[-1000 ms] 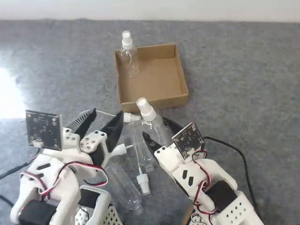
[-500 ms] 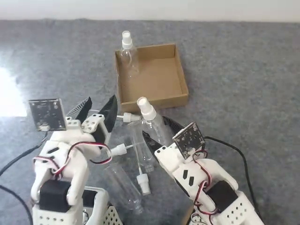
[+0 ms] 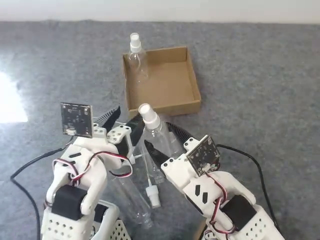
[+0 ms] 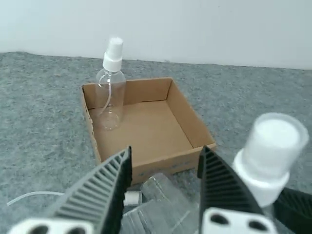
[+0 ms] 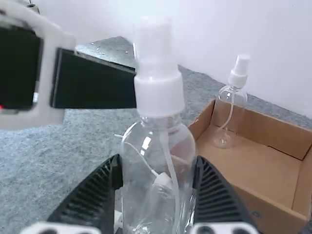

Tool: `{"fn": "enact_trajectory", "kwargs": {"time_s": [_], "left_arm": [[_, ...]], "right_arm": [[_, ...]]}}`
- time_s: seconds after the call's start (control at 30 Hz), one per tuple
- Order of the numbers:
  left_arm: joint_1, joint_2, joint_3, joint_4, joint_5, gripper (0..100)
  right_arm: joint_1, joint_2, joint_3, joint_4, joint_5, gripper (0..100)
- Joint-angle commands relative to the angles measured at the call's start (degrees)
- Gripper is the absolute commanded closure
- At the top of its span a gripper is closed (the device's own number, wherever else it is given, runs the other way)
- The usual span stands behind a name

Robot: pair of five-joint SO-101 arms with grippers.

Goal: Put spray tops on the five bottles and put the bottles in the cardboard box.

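Looking from above, right jaws clasp an upright capped bottle (image 3: 159,134) near the cardboard box (image 3: 162,107); left jaws gape beside its spray top (image 3: 146,113). Left wrist: the top sits outside the gap, so centre first. Right wrist: mid-body grip looks firm.

cardboard box (image 3: 165,85) mostly open, capped bottle (image 3: 136,59) in corner

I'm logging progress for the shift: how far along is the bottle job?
Done: one capped bottle stands in the cardboard box. In hand: the right gripper holds a second bottle upright, spray top on, outside the box; the left gripper is open beside it. Left: capless bottles and loose spray tops lie on the table.
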Motion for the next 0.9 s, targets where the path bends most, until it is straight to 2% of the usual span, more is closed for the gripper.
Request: {"fn": "enact_trajectory", "kwargs": {"time_s": [0.0,0.17,0.6,0.77,0.87], "left_arm": [[3.3,-0.9,-0.6,0.8,-2.5,79],[5.7,-0.9,-0.7,2.0,-2.7,79],[6.1,-0.9,-0.7,2.5,-2.8,79],[10.3,-1.0,-0.8,4.1,-4.7,79],[10.5,-1.0,-1.0,4.3,-4.7,79]], "right_arm": [[-0.7,-1.5,-4.0,-1.8,0.5,94.6],[-0.5,-1.5,-4.0,-1.8,0.5,94.6],[-0.5,-1.3,-3.8,-1.8,0.5,94.7],[-0.4,-1.1,-3.8,-1.7,0.5,94.7],[-0.4,-1.2,-3.8,-1.6,0.5,94.7]]}}
